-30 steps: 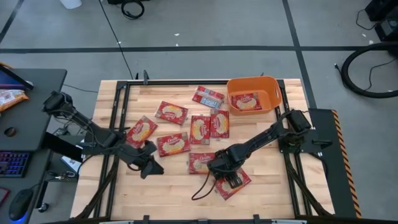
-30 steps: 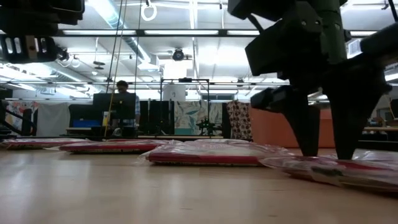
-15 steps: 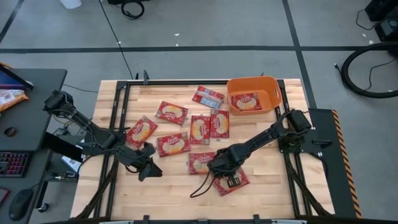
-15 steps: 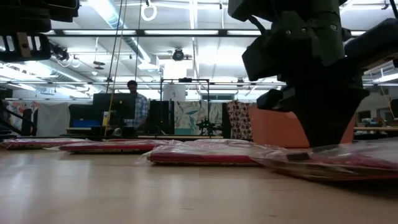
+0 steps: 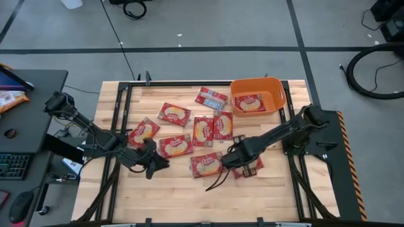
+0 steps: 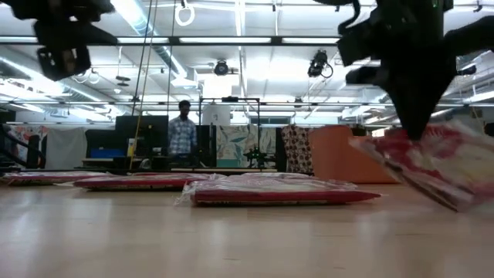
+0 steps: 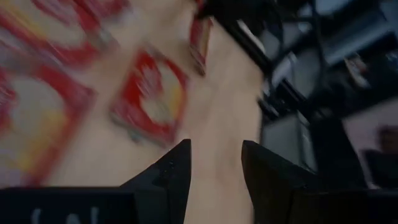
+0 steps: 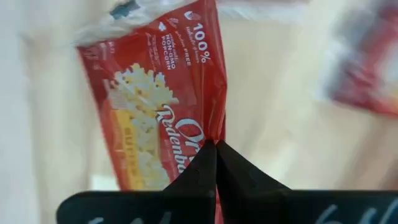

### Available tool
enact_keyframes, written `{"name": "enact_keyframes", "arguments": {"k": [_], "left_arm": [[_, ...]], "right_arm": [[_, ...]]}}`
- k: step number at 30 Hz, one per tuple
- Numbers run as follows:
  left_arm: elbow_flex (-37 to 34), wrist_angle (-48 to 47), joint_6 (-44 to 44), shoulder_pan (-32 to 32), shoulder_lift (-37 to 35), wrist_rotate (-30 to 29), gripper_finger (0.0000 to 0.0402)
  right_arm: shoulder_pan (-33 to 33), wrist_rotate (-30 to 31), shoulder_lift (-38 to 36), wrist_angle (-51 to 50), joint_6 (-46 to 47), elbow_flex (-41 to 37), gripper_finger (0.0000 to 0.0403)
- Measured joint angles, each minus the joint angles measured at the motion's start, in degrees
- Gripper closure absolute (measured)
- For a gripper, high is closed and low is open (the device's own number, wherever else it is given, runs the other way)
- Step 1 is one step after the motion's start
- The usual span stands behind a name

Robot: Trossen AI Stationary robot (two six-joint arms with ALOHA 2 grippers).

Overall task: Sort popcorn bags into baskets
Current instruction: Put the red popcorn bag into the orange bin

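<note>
- My right gripper (image 5: 245, 161) is pinched tight on a popcorn bag's (image 8: 163, 112) edge, lifted off the table (image 5: 265, 189) near its front.
- My left gripper (image 5: 159, 162) hovers parted, empty.
- Best I carry it level, high enough to clear the wall of the orange tub (image 5: 256, 96) at the far right corner.

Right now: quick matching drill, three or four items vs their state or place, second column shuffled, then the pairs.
Items:
1. right claw
2. left claw
3. orange tub
4. lifted popcorn bag

States:
A. holds one packet inside, at the table's far right corner
B. open, nothing between its fingers
C. off the table, tilted, pinched at its edge
D. shut on a bag

Pairs: 1-D, 2-B, 3-A, 4-C
</note>
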Motion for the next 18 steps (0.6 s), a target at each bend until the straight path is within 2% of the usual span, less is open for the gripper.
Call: {"name": "enact_keyframes", "arguments": {"k": [4,8,13,18], "left_arm": [[0.0,0.0,1.1,0.0,0.0,-9.3,0.0255],[0.0,0.0,1.0,0.0,0.0,-15.4,0.0255],[0.0,0.0,1.1,0.0,0.0,-18.5,0.0255],[0.0,0.1,1.0,1.7,0.0,-18.8,0.0255]], "right_arm": [[-2.1,5.2,-5.2,-5.6,0.6,0.0,0.0400],[-5.6,9.8,-11.0,-9.3,0.2,0.0,0.0401],[-12.3,14.9,-18.7,-13.7,-3.5,0.0,0.0401],[-21.4,17.4,-25.1,-14.2,-11.9,0.0,0.0402]]}}
